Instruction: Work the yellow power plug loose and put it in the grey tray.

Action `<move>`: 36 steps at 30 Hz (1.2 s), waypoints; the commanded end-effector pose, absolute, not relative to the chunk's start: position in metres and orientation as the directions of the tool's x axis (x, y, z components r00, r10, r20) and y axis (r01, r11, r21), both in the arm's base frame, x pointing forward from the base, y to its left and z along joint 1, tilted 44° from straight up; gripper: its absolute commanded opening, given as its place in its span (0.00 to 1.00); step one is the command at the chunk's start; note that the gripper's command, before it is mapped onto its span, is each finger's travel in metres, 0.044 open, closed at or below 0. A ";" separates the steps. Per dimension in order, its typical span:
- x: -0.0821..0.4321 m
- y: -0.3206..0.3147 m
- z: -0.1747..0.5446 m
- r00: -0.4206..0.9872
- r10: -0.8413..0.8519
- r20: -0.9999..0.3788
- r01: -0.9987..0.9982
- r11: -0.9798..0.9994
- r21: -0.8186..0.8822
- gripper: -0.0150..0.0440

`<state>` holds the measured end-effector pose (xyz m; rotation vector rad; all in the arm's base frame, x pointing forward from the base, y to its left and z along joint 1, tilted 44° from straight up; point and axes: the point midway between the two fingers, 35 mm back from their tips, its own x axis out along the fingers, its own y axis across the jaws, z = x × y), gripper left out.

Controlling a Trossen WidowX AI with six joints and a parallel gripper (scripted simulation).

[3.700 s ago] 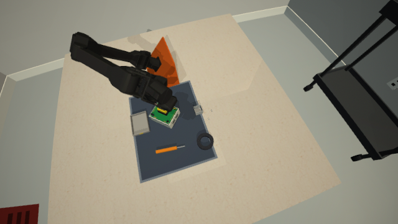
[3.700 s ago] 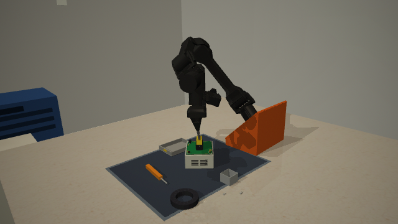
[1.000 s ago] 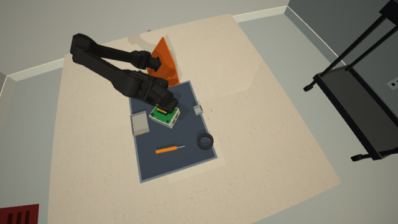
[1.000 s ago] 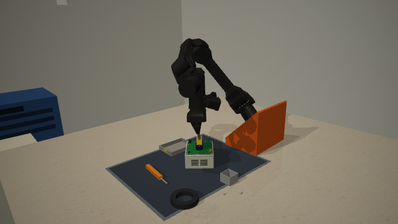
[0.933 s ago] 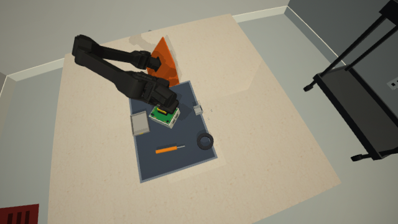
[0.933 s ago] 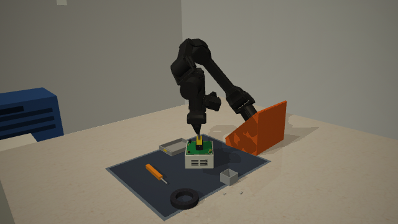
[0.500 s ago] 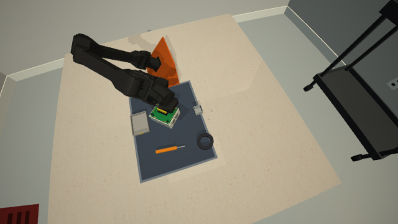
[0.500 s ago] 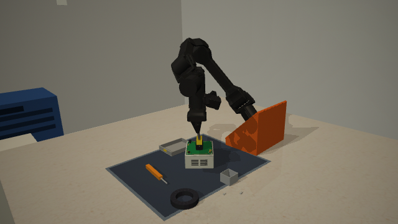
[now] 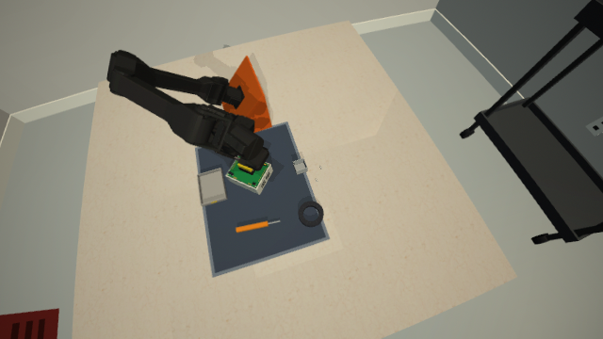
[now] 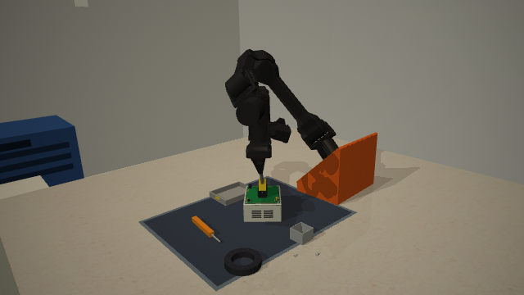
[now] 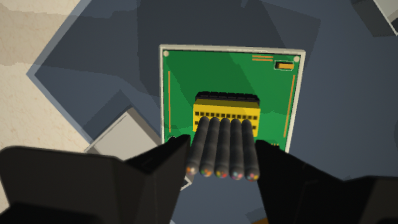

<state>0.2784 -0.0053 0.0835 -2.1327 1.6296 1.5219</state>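
The wrist view shows you the dark fingers [image 10: 258, 165] partly open, one on either side of the yellow power plug [image 9: 245, 168] [image 10: 262, 184] [image 11: 225, 111], which they are pinching. Between them you can see a row of five dark wires [image 11: 222, 145] rising from the plug, with coloured tips. The plug stands upright at the black socket [image 10: 262, 193] [image 11: 227, 96] on the green circuit board [image 9: 248, 178] [image 10: 250, 198] [image 11: 182, 75]; how deeply it is seated, you cannot tell from here.

The board tops a white vented housing [image 9: 265, 183] [image 10: 247, 213] [image 11: 161, 100] on the dark blue mat [image 9: 264, 250] [image 10: 176, 225] [image 11: 345, 100], which lies on the bench [image 9: 400, 212] [image 10: 409, 246] [image 11: 15, 50]. Your grey tray [image 9: 212, 186] [image 10: 226, 197] [image 11: 122, 137] sits near the housing, and the plug is outside it. In the top view, you have the orange-handled screwdriver [image 9: 252, 227] [image 10: 202, 226] lying below the housing, the black ring [image 9: 301, 214] [image 10: 242, 270] near a mat edge, and a small grey open box [image 9: 300, 167] [image 10: 301, 233] across the housing from the tray
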 end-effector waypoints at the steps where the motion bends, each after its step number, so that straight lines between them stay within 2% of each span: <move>1: 0.285 0.010 0.089 -0.087 -0.735 -0.672 -0.742 -0.402 0.536 0.25; 7: 0.286 0.012 0.090 -0.101 -0.743 -0.662 -0.741 -0.388 0.548 0.25; 19: 0.270 0.005 0.103 0.091 -0.619 -0.780 -0.741 -0.566 0.363 0.25; 27: 0.278 0.012 0.099 -0.012 -0.691 -0.723 -0.747 -0.475 0.466 0.25; 36: 0.278 0.017 0.105 -0.012 -0.691 -0.723 -0.747 -0.475 0.466 0.25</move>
